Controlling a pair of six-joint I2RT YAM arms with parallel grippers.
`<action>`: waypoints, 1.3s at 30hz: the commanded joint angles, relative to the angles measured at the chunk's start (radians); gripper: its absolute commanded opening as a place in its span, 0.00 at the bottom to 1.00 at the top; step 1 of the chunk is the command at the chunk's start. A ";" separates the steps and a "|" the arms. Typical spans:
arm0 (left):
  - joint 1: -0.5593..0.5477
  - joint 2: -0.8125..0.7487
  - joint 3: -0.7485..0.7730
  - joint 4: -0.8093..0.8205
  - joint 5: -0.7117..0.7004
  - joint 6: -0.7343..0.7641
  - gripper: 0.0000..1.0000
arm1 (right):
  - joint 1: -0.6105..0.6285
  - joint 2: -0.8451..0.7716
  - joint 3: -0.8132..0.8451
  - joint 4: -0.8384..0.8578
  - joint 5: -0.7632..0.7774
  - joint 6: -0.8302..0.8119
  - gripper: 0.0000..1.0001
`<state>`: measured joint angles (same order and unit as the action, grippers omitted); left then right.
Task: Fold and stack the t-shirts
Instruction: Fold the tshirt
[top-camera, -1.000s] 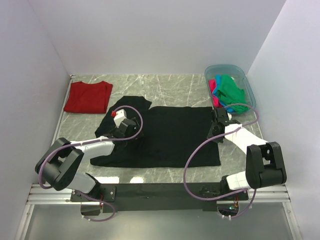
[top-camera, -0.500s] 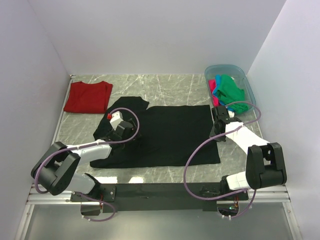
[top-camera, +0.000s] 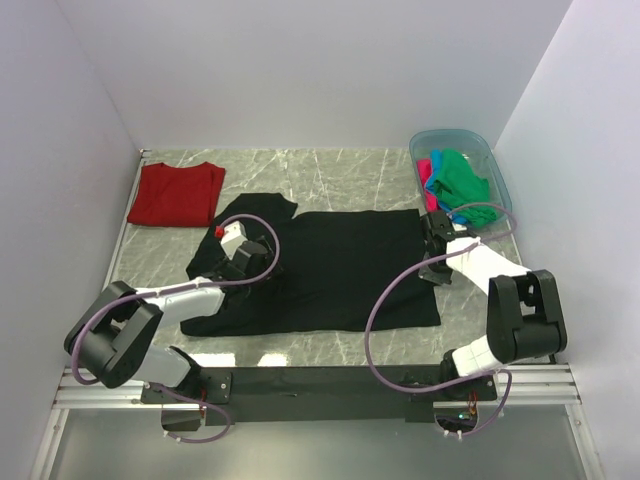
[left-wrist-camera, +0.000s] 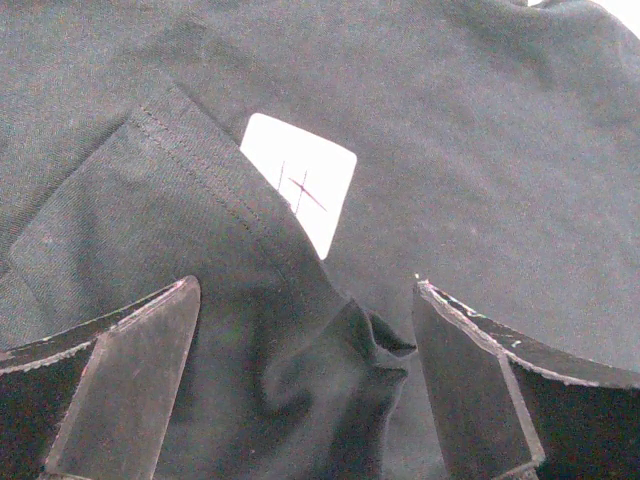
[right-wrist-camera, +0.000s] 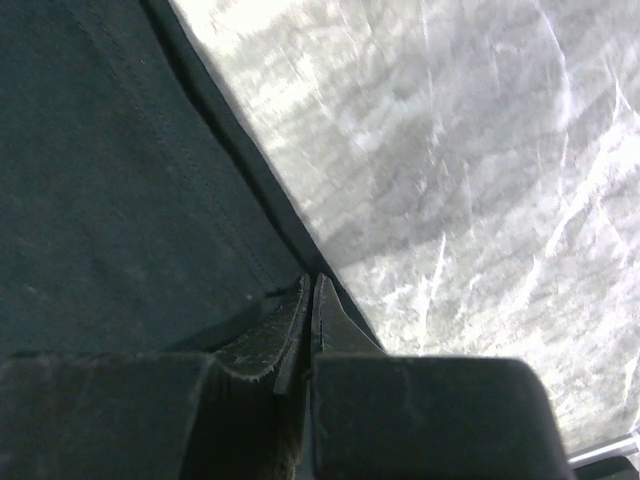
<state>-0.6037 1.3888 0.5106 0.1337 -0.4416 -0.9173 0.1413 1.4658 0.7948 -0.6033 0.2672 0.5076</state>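
The large black t-shirt (top-camera: 340, 270) lies spread flat in the middle of the table. My left gripper (top-camera: 243, 252) is open just above its collar area. In the left wrist view its fingers (left-wrist-camera: 120, 385) straddle a small wrinkle of black cloth (left-wrist-camera: 370, 350), with the white label (left-wrist-camera: 300, 180) just ahead. My right gripper (top-camera: 437, 243) is at the shirt's right edge. In the right wrist view its jaws (right-wrist-camera: 311, 290) are pressed together on the shirt's hem (right-wrist-camera: 230, 190). A dark red t-shirt (top-camera: 176, 193) lies folded at the far left.
A translucent blue tub (top-camera: 489, 158) stands at the far right corner, holding green (top-camera: 462, 178), pink (top-camera: 428, 196) and blue cloth. White walls enclose the marble table (top-camera: 340, 170) on three sides. The arm bases sit at the near edge.
My left gripper has stayed almost still over the collar. My right gripper has moved a little sideways at the shirt's right edge.
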 joint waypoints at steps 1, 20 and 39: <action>0.010 0.029 0.014 -0.062 -0.020 0.018 0.94 | -0.003 0.014 0.066 0.031 0.027 -0.004 0.00; -0.007 -0.013 0.118 -0.111 -0.032 0.063 0.94 | 0.020 -0.160 0.087 0.040 0.090 -0.030 0.45; 0.166 0.413 0.825 -0.233 -0.051 0.310 0.93 | 0.274 -0.320 -0.006 0.220 -0.190 -0.038 0.46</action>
<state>-0.4850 1.6894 1.2282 -0.0738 -0.5148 -0.6807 0.3790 1.1320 0.8028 -0.4511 0.1108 0.4702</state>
